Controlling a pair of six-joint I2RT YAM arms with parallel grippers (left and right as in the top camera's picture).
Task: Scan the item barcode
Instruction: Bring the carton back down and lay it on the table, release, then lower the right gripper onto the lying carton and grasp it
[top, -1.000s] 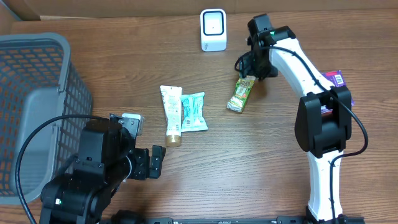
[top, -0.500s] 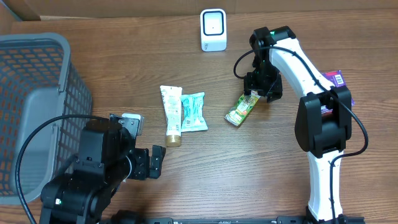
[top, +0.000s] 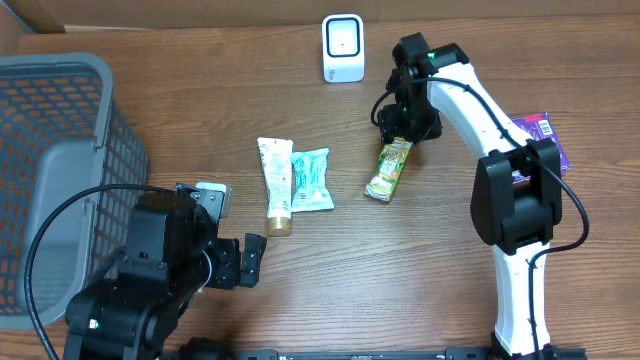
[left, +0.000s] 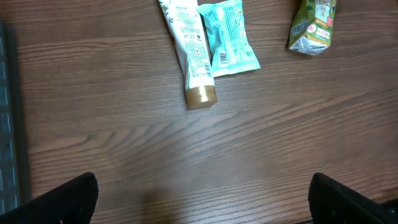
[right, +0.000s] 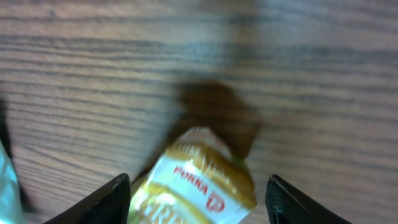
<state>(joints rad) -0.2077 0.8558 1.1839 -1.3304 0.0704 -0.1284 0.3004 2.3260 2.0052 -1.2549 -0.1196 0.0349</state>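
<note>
Overhead | right tool straddles snack packet, grip unclear | left tool released | scanner near; tube, sachet apart

A dark brown wood-grain bench fills the view under soft, even light; a pale tan strip borders its far edge.

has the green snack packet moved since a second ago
Yes. The green snack packet now lies lower in the overhead view, farther from the white scanner than a second ago.
</note>
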